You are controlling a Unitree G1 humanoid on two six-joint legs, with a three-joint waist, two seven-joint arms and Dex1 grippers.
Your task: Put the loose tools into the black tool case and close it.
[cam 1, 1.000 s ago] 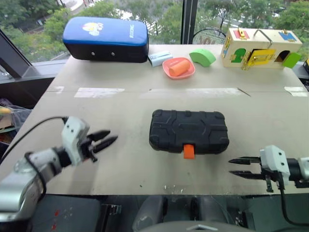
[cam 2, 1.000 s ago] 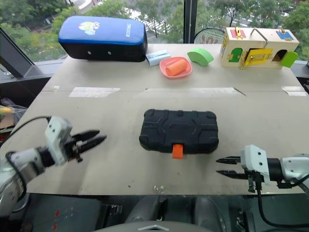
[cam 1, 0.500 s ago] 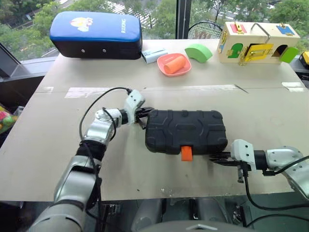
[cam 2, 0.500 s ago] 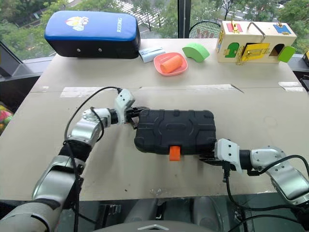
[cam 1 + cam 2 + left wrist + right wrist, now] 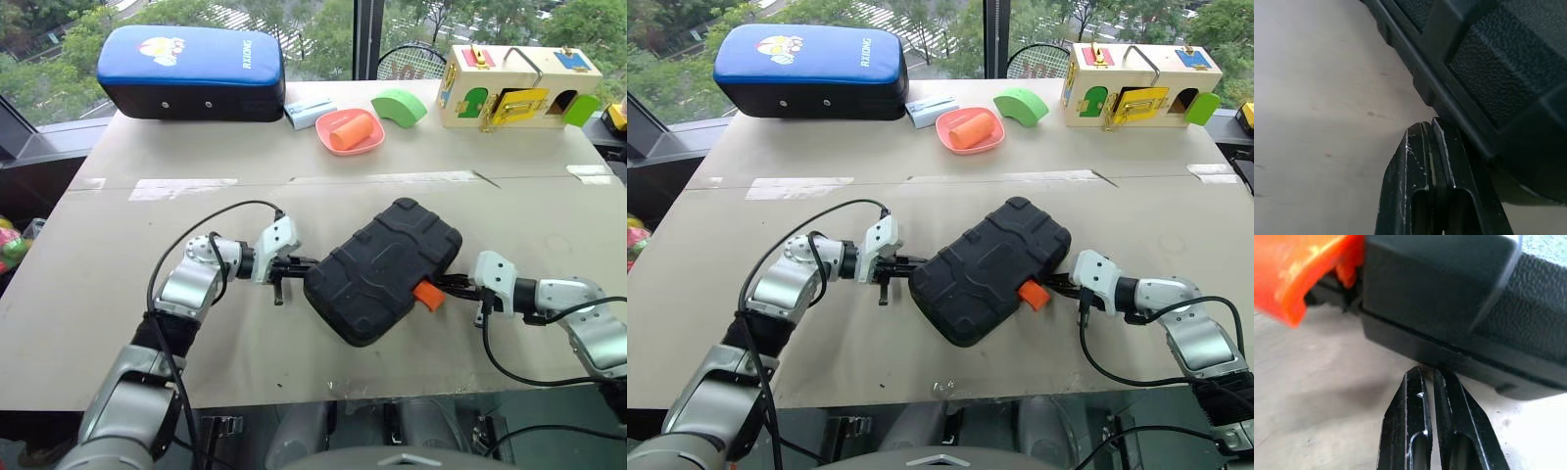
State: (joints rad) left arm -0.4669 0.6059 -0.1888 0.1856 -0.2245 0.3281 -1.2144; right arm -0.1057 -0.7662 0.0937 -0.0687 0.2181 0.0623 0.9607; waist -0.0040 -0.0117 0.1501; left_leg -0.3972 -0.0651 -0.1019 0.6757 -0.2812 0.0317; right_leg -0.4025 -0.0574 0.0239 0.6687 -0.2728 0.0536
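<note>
Two grippers flank the black tool case (image 5: 382,271) on the tan table (image 5: 549,225) in the left eye view. The case lies closed and skewed, one end toward the far right, the other toward the near edge, its orange latch (image 5: 427,296) on the side facing the right arm. The left gripper (image 5: 298,264) has its fingers pressed together, holding nothing, tips at the case's left end. The right gripper (image 5: 453,285) is likewise closed and empty, just beside the latch. Far back stand a blue-and-black padded case (image 5: 191,75), a small pale blue box (image 5: 311,114), a pink dish (image 5: 351,135) holding an orange cylinder (image 5: 345,132), a green arch block (image 5: 399,106) and a wooden latch box (image 5: 517,86). None of these lies between the grippers and the case. Strips of pale tape (image 5: 180,186) cross the table behind it.

The right eye view gives the same layout.

In the left wrist view, the closed fingers (image 5: 1420,196) meet the lower edge of the case's ribbed shell (image 5: 1488,73), with bare table beside.

In the right wrist view, the shut fingers (image 5: 1449,431) reach the seam along the case's side wall (image 5: 1449,308), and the orange latch (image 5: 1298,274) sticks out just off to one side.
</note>
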